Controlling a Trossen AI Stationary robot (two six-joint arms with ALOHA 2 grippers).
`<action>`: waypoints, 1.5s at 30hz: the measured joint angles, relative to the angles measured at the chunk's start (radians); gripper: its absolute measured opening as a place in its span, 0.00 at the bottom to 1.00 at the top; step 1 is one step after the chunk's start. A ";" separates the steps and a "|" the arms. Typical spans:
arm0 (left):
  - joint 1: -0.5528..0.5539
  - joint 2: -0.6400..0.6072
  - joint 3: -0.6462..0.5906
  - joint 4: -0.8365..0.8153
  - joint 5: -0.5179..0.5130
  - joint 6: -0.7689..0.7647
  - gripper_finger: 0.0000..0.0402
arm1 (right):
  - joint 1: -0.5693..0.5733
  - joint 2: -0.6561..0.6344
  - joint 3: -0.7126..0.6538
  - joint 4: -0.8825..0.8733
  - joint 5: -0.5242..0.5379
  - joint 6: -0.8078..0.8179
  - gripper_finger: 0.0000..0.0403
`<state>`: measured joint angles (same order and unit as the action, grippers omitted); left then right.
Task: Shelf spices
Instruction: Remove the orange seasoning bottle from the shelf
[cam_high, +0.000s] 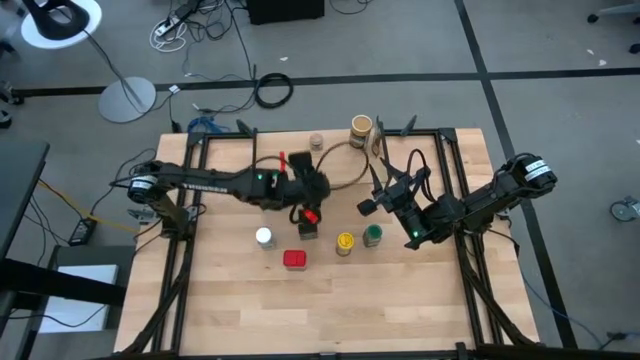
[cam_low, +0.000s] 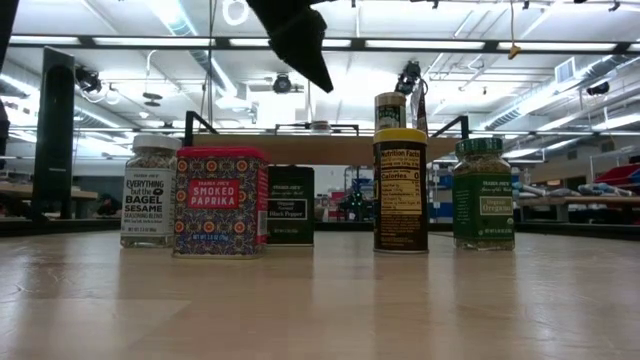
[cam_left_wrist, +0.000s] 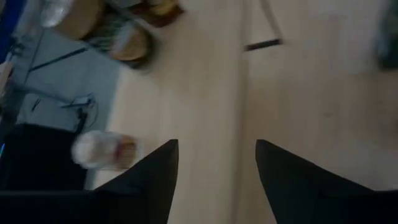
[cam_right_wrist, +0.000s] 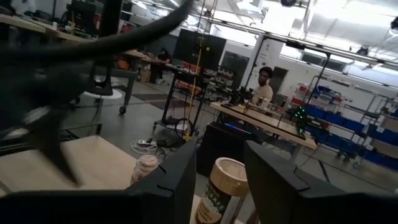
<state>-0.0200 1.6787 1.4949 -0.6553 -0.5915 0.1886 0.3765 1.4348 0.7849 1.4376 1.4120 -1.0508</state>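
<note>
Left pincer (cam_high: 308, 212) released, empty, poised above the dark tin (cam_high: 307, 231) mid-worktop (cam_high: 240, 300). Right pincer (cam_high: 372, 196) parted, holding nothing, up near the shelf (cam_high: 340, 165). In a row: white-lidded jar (cam_high: 264, 237), red tin (cam_high: 294, 260), yellow-lidded jar (cam_high: 345, 242), green jar (cam_high: 373, 235). On the shelf: brown canister (cam_high: 361, 128), tan-capped jar (cam_high: 317, 142).

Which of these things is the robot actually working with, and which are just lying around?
Job:
paprika tin
bagel seasoning jar
black pepper tin
yellow-lidded jar
green jar
brown canister
shelf

Lying about:
floor cables
lamp base
</note>
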 joint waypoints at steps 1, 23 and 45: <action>0.019 0.000 0.011 -0.001 0.000 0.016 0.54 | 0.002 0.000 0.000 0.000 -0.004 0.000 0.33; 0.435 0.000 0.042 0.102 0.475 -0.121 0.66 | 0.009 0.000 0.000 0.000 -0.037 -0.008 0.33; 0.462 0.087 0.045 0.155 0.503 -0.147 0.84 | 0.023 0.000 0.027 -0.003 -0.046 -0.028 0.33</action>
<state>0.4421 1.7655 1.5394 -0.5001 -0.0883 0.0418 0.4000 1.4345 0.8123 1.4349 1.3655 -1.0786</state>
